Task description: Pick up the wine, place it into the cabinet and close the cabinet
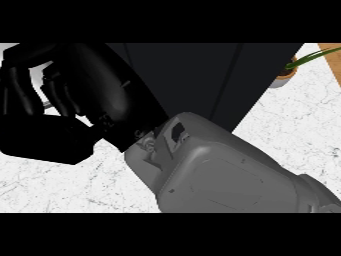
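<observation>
One black hand (51,90) hides any wine.

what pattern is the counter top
White marble with fine grey veins on the counter top, best seen in the head view.

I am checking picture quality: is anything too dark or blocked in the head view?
Head view: the black hand and grey forearm sit close and block much; the cabinet is dark, nearly without detail; the counter is evenly lit, without glare.
</observation>
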You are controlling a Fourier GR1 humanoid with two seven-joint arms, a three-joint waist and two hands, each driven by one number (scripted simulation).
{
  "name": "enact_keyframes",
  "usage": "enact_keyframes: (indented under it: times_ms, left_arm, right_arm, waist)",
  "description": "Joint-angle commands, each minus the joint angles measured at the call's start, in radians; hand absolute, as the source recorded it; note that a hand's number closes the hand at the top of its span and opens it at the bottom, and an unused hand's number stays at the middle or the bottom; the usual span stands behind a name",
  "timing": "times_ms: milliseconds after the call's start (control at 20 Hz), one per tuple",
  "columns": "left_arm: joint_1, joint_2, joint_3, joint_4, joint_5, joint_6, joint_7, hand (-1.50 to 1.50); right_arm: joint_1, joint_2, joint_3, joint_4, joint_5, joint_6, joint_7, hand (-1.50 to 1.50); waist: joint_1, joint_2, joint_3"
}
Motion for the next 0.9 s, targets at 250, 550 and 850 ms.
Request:
enact_keyframes:
  times_ms: [250, 550, 850]
  left_arm:
    - [0.019, -0.015, 0.038, -0.063, -0.034, 0.027, 0.065, -1.5]
    - [-0.017, -0.038, 0.044, -0.013, -0.052, -0.002, 0.058, -1.5]
    - [-0.02, -0.065, 0.007, -0.039, -0.086, 0.027, 0.057, -1.5]
  right_arm:
    - [-0.032, 0.002, -0.152, 0.312, -0.028, 0.144, -0.197, 1.5]
    - [-0.094, -0.01, -0.219, 0.448, -0.038, 0.183, -0.261, 1.5]
    - [-0.035, -0.064, -0.196, 0.504, 0.015, 0.212, -0.362, 1.5]
  waist:
    - [-0.002, 0.0, 0.002]
    - [-0.001, 0.002, 0.001]
    - [0.001, 0.006, 0.001]
